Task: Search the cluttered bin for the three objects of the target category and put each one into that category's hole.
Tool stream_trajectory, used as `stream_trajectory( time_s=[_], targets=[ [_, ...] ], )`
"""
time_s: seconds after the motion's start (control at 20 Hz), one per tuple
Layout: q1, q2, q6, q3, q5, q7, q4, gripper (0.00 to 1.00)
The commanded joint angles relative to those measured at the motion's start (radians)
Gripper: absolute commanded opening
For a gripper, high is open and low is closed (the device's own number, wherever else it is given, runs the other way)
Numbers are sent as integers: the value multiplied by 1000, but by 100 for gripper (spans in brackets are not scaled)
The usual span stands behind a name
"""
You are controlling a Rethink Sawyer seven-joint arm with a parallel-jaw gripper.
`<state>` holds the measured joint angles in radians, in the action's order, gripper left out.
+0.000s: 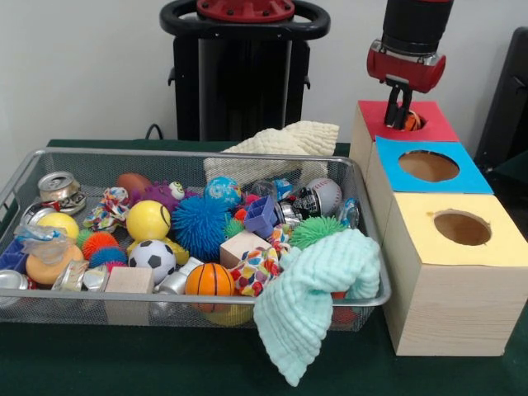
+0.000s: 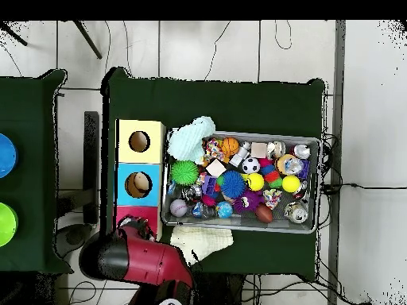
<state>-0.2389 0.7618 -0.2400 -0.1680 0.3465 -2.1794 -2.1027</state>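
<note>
While I hung at the upper right of the front view, my gripper (image 1: 402,111) was lowered over the hole of the red box (image 1: 437,125), and my fingers were pinching a small orange and black toy (image 1: 412,122), striped like a tiger, right at the mouth of the hole. The blue box (image 1: 470,176) and the yellow box (image 1: 429,247) stood in a row below it in the frame, both with empty holes. At the left and centre the wire bin (image 1: 206,304) was full: a small basketball (image 1: 209,280), a soccer ball (image 1: 152,258), a yellow ball (image 1: 148,219), a spiky blue ball (image 1: 200,224), cans, wooden blocks, and a mint cloth (image 1: 318,289) hanging over the front rim.

From overhead, my red arm (image 2: 135,258) covered the red box at the lower left, so the toy was hidden there. The bin (image 2: 310,226) lay at the centre right.

I judged the toy light and probably soft, so a gentle pinch across its middle was enough. The remaining pieces would likely be small too; I could not tell which ones they were.
</note>
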Motion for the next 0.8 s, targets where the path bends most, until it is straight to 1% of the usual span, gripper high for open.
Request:
stream_trajectory(
  time_s=[0.05,0.2,0.5,0.6,0.8],
  targets=[
    [21,-47,51,169,46,-193,-83,0],
    [26,9,7,173,49,-182,-110,0],
    [39,82,-51,189,58,-169,-134,0],
    [37,91,-60,193,61,-170,-132,0],
    [38,76,-53,198,64,-176,-118,0]
  ],
)
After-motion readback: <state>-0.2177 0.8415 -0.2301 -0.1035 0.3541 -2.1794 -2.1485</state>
